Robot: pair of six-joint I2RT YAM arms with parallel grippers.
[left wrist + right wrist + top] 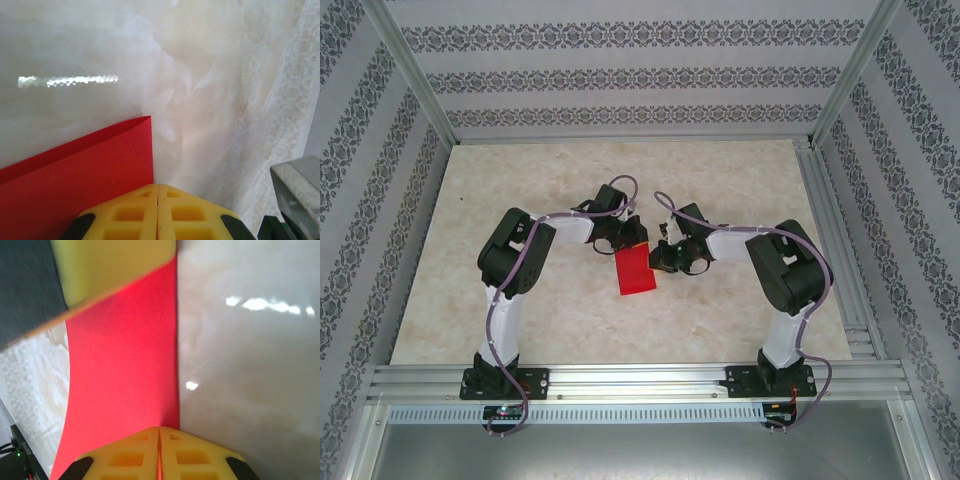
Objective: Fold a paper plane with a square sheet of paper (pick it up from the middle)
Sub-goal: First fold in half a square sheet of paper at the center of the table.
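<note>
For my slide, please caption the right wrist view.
Right gripper opening at the edge of a thin bright red paper sheet, against a pale marbled table.

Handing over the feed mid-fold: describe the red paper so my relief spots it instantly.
Look at the middle of the pale marble-look table. There, between the left gripper and the right gripper, is the red paper, the only red thing in view.
</note>
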